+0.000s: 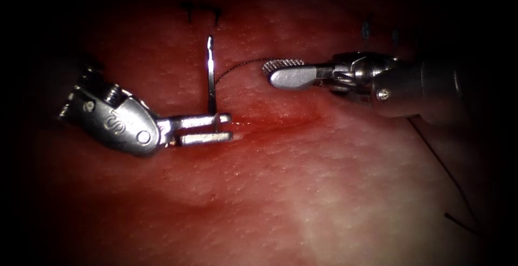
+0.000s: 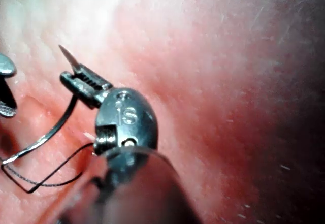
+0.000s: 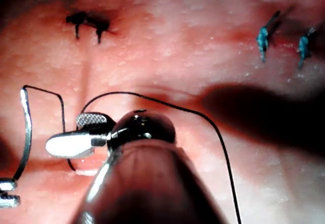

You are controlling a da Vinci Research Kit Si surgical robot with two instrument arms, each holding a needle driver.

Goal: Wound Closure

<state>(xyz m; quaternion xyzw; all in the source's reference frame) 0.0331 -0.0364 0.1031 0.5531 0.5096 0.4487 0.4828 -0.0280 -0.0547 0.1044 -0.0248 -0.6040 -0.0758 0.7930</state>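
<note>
Two tools, one needle, one thread on my screen. My left arm's steel needle driver (image 1: 218,127) has its jaws clamped on the curved steel needle (image 1: 210,77) near the pointed end; in the left wrist view the sharp tip pokes out just past the jaws (image 2: 81,79). The needle's body rises clear of the tissue above that tool, with its tail end uppermost in the endoscope view.

My right arm's steel needle driver (image 1: 286,72) sits right of the needle, jaws parted and holding nothing, its serrated upper jaw visible (image 3: 78,132).

One thin dark thread (image 1: 237,67) runs from the needle's tail toward the right tool, then loops past it over the tissue (image 3: 203,117).

Surface: pink-red pork belly tissue (image 1: 302,190), wet with red fluid (image 1: 270,123) along the cut (image 1: 280,120), which lies just right of the left tool's jaws.

Beyond the needle: two dark stitches; beyond the right tool: two blue-grey marks (image 3: 282,38).
</note>
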